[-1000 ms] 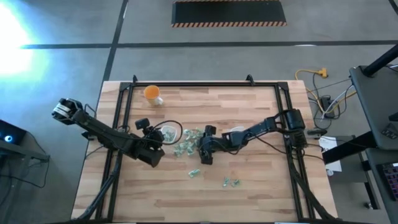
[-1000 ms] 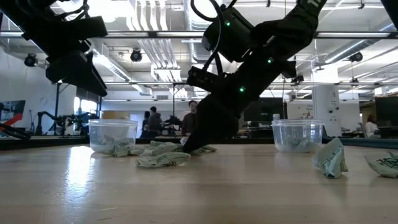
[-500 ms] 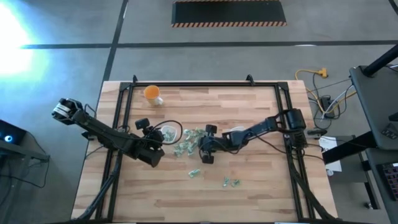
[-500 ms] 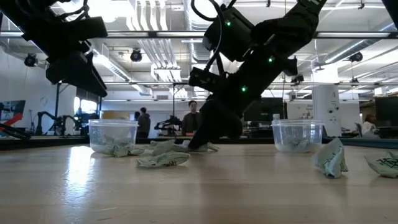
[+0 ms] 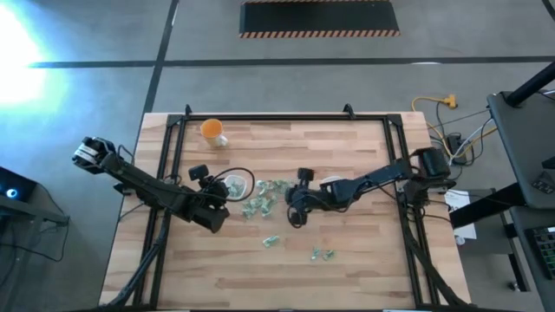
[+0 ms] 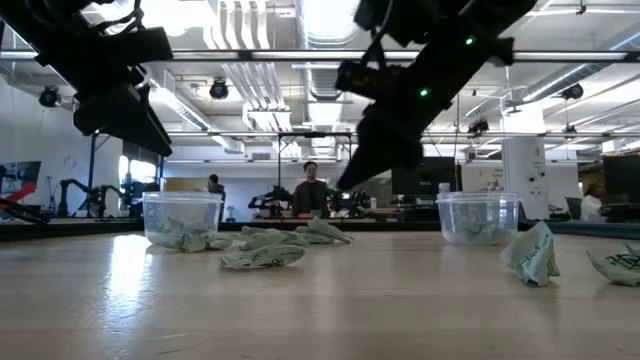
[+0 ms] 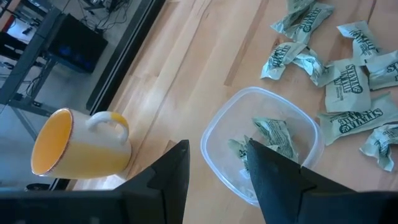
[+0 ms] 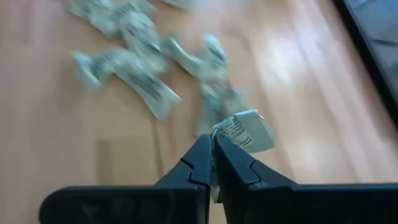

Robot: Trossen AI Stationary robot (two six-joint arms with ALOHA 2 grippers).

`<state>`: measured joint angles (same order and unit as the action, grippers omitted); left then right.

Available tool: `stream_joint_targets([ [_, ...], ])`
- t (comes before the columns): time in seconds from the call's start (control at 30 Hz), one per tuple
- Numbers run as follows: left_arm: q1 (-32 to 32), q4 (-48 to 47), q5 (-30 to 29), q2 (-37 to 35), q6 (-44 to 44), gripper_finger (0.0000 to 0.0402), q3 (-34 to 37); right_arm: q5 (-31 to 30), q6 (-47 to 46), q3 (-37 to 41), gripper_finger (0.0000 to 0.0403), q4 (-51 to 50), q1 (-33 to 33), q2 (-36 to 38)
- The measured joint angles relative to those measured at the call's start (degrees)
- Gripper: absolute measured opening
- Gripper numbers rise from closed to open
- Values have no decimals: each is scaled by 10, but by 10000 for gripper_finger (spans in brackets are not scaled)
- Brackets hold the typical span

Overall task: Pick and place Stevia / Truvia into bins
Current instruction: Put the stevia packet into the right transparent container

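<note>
The right gripper point(image 8: 212, 151) hung above the table, pinched on one sachet point(image 8: 244, 131), just beside a loose pile of sachets point(image 5: 263, 196) at mid-table. The left gripper point(image 7: 214, 163) hovered over the left bin point(image 7: 214, 132), fingers apart, with a few sachets apparently inside. A second bin point(image 6: 478, 217) stood further right.

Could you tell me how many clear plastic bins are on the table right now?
2. One bin sits left of the sachet pile, just ahead of the left gripper; the other bin lies on the pile's right, partly under the right arm. None seems hidden.
</note>
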<state>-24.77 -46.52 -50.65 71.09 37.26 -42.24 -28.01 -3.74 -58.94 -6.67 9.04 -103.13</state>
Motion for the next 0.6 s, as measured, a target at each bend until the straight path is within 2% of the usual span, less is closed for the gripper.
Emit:
stream_joint_targets([
  [0.1,0,1,0,0,0,144,0,-34,-44,14,9,-78,2,39],
  [0.3,0,3,0,0,0,144,1,-62,-176,42,9,-244,7,120],
  [0.47,0,5,-2,0,0,144,2,-67,-229,81,9,-276,21,186],
  [0.6,0,6,-2,0,0,144,2,-49,-251,114,9,-277,29,233],
])
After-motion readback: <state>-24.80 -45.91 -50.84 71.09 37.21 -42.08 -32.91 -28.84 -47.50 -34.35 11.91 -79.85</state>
